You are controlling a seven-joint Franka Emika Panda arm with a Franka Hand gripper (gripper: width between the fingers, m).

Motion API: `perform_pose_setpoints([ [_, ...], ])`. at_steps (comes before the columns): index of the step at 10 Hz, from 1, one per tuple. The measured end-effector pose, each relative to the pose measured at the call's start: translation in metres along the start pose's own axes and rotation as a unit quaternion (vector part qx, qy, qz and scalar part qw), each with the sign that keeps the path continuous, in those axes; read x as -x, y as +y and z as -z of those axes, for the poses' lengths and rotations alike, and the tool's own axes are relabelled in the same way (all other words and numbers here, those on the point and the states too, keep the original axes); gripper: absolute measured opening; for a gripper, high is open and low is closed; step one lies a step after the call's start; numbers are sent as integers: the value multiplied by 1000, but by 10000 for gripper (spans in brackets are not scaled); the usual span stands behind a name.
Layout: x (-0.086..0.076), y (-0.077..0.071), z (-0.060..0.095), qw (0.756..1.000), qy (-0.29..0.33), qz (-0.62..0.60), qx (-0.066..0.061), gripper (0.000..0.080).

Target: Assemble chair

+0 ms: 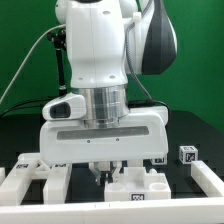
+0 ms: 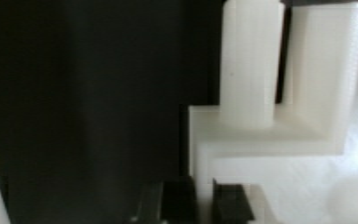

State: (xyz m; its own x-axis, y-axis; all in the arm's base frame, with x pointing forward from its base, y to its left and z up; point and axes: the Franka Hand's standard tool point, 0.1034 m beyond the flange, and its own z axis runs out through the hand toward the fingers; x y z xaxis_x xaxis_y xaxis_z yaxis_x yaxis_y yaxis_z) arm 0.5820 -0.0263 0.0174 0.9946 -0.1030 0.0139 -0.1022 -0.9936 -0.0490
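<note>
Matte white chair parts lie on the black table. My gripper (image 1: 110,172) is lowered between them, just beside a tagged white block (image 1: 137,186). In the wrist view a white stepped chair part (image 2: 265,140) with an upright post (image 2: 247,60) fills one side, with black table beside it. My gripper (image 2: 202,205) is shut, its dark fingers (image 2: 231,203) nearly together at that part's edge. One finger is over the black table and the other over the white part. Only a thin pale sliver shows between them, and I see nothing clearly held.
More white parts lie at the exterior view's left (image 1: 30,178) and right (image 1: 205,186). A small tagged cube (image 1: 187,153) stands behind on the right. The arm's wide hand hides the table's middle. A green wall closes the back.
</note>
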Motion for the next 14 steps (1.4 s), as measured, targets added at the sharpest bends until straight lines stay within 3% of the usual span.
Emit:
perform_pose_setpoints([
  [1,0,-3,0,1000,0,3,0,29],
  [4,-4,-33,-2,1000,3,27,-5,29],
  [7,-27,-68,-1,999,19,33,-11,29],
  [8,-29,-69,-2,999,13,29,-5,29],
  [14,-29,-69,-3,999,1,33,1,29],
])
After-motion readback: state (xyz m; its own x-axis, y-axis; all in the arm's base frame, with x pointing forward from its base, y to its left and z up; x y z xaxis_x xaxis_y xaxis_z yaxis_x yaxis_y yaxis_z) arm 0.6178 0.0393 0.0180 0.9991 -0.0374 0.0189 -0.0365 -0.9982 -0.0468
